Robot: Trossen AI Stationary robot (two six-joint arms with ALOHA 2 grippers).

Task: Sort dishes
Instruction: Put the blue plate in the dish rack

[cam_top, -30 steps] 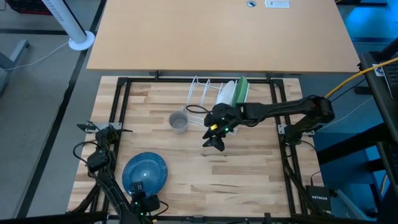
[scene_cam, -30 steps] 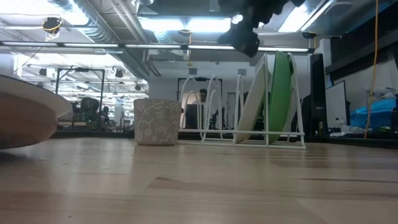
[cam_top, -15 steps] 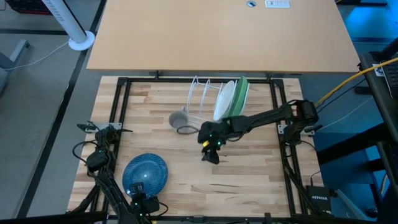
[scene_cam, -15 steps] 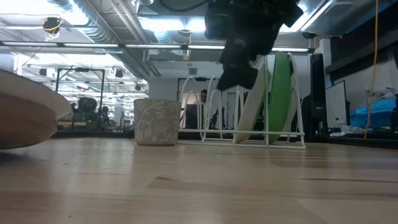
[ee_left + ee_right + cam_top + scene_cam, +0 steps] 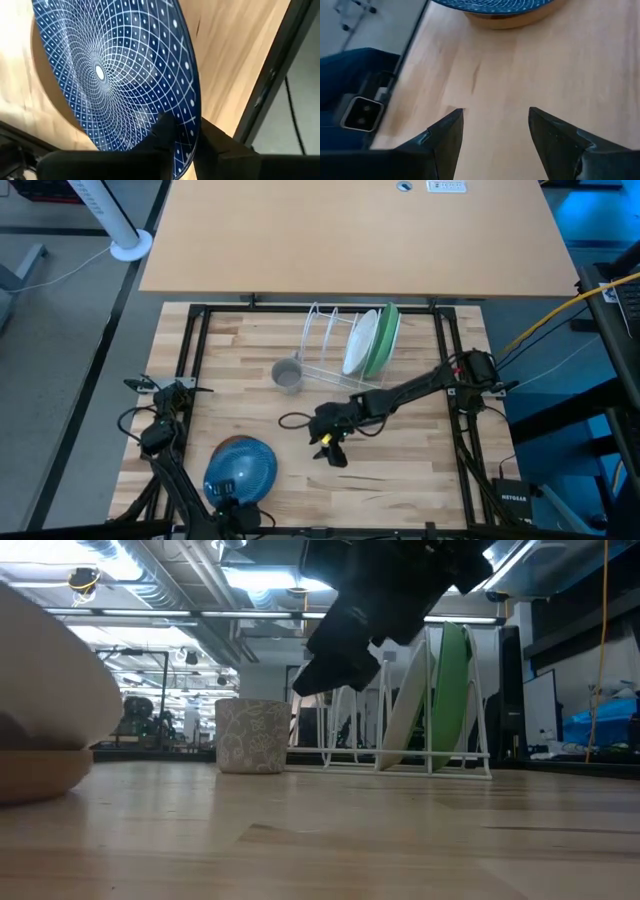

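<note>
The dark blue plate [image 5: 240, 472] with its white line pattern [image 5: 105, 75] sits near the table's near-left corner, tilted over the brown-orange plate [image 5: 232, 442], whose rim also shows in the right wrist view [image 5: 512, 21]. My left gripper [image 5: 236, 506] is shut on the blue plate at the near edge. My right gripper [image 5: 330, 448] hangs open above the bare table, right of the blue plate, touching nothing [image 5: 495, 117]. The white plate [image 5: 359, 342] and the green plate [image 5: 386, 338] stand on edge in the wire rack [image 5: 325, 340]. My left gripper pinches the dark blue plate's near rim [image 5: 192, 125], one finger [image 5: 162, 126] on the patterned face and the other [image 5: 217, 142] behind the rim. It comes from the table's near side. The near rim is raised, the plate is tilted, and its pale underside [image 5: 50, 670] faces the near edge.
A small grey patterned cup [image 5: 288, 376] stands left of the rack, also in the low view [image 5: 250, 736]. Black frame rails [image 5: 195, 360] border the wooden table. Bare wood lies between the plates and the rack and on the near right.
My right gripper has moved from beside the rack toward the near-left, dropping lower and closer to the blue plate. My left gripper has raised the blue plate's near rim, so the plate now stands tilted and the brown-orange plate's rim shows beyond it.
</note>
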